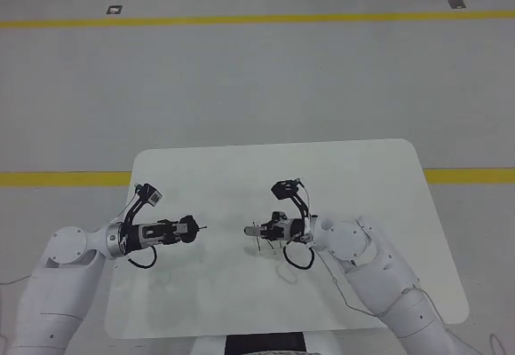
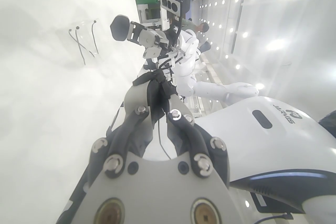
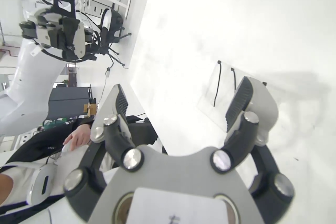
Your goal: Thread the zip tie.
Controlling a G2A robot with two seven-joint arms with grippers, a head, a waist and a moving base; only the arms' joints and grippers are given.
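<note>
My left gripper (image 2: 157, 86) is shut on a thin black zip tie (image 2: 160, 134), whose strap runs back between the fingers toward the wrist. In the top view this gripper (image 1: 192, 228) hovers over the table's left half, with a short tip of the tie (image 1: 203, 228) pointing at the other arm. My right gripper (image 3: 181, 100) is open with nothing between its ribbed pads (image 3: 240, 97). It sits to the right (image 1: 252, 231) and faces the left one across a small gap. Loose black zip ties (image 3: 217, 84) lie on a clear sheet (image 3: 207, 101) on the table below it.
The white table (image 1: 364, 177) has rounded corners and bare room at the back and right. From the left wrist, the spare ties (image 2: 82, 45) show on the tabletop beside the right gripper (image 2: 123, 28). A seated person is beyond the table's near edge.
</note>
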